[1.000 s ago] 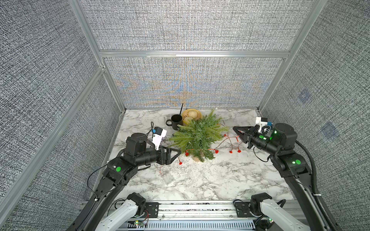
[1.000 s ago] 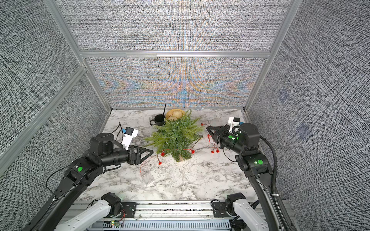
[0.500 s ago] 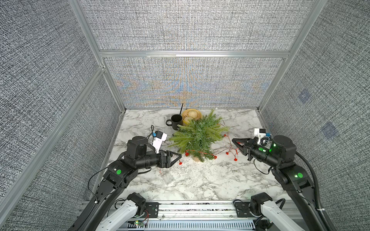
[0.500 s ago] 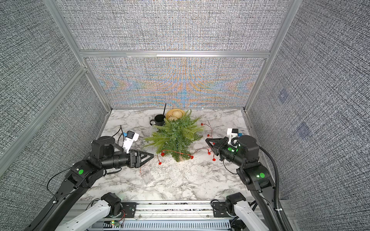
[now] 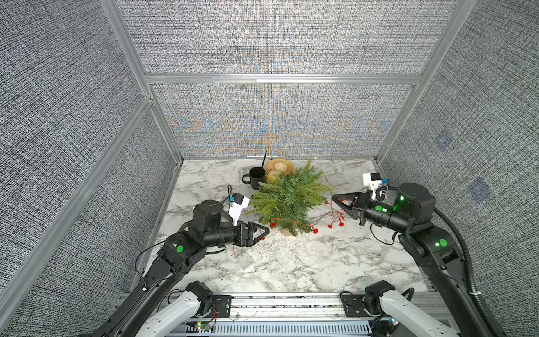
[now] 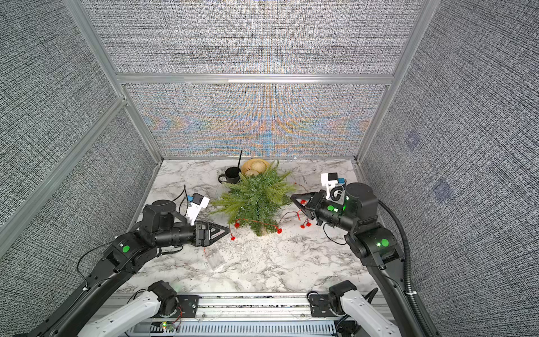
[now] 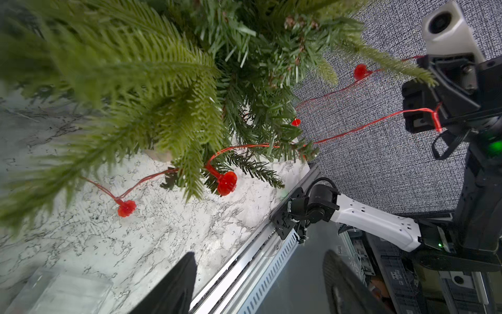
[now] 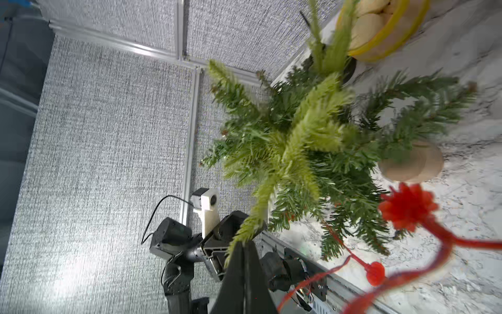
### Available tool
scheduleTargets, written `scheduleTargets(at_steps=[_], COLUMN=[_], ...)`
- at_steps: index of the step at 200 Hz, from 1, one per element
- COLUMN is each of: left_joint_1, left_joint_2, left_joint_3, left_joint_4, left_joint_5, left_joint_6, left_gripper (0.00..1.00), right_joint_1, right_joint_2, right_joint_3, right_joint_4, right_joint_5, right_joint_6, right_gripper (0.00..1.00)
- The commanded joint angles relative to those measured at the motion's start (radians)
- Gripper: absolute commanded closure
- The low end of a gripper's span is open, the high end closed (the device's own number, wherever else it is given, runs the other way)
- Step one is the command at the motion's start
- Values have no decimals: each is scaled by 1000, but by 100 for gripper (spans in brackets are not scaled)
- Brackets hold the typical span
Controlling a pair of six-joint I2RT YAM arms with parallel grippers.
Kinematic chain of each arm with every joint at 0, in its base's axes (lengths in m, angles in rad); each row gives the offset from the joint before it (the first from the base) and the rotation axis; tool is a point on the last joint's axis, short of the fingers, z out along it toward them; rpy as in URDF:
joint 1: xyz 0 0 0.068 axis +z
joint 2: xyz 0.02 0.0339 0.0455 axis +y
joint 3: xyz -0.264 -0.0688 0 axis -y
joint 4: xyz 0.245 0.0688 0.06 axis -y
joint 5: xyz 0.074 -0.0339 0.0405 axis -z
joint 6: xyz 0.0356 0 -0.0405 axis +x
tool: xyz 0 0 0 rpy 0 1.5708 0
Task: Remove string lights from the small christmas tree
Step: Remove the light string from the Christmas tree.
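Matte black along the left arm [image 5: 178, 251] at lower left of the frame and the right arm [image 5: 431, 245] at right, each marked with a round green dot [image 5: 179, 249]. White shells on the base links [image 5: 172, 312] near the bottom edge. Black, triangular, open-framed fingers on the left gripper [image 5: 267, 230] and right gripper [image 5: 334, 199]. White camera blocks [image 5: 239, 205] with blue plugs. Ribbed black hose [image 5: 466, 262] down the right side, thin black cable [image 5: 140, 258] at left.

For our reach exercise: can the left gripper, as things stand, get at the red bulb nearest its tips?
Probably yes: the left gripper is open, the red bulb is just ahead of its tips, and no tree frond seems to block it.
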Motion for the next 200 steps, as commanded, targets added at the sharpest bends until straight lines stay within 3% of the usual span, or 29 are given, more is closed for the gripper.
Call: scheduleTargets(at_steps=[1,49,94,160,200], left_joint_1=[-32,-106,-183,-248,-267], left_joint_2=[13,43,58,78,77], left_joint_3=[-10,10,19,38,29], left_joint_4=[72,91,106,118,113], left_joint_5=[-39,-147,-269,-364,-382], left_joint_6=[-46,-124,-186,-229,-241], left_gripper=[26,26,26,26,25], right_joint_1=[31,78,78,79,79], right_joint_2=[26,59,-20,-57,-91], right_joint_3=[40,67,30,52,-12], right_joint_4=[14,118,104,93,86], right_joint_5=[-62,-175,-175,-222,-214], right_joint_6=[-91,-122,-128,-135,-134], right_gripper=[100,100,100,100,100])
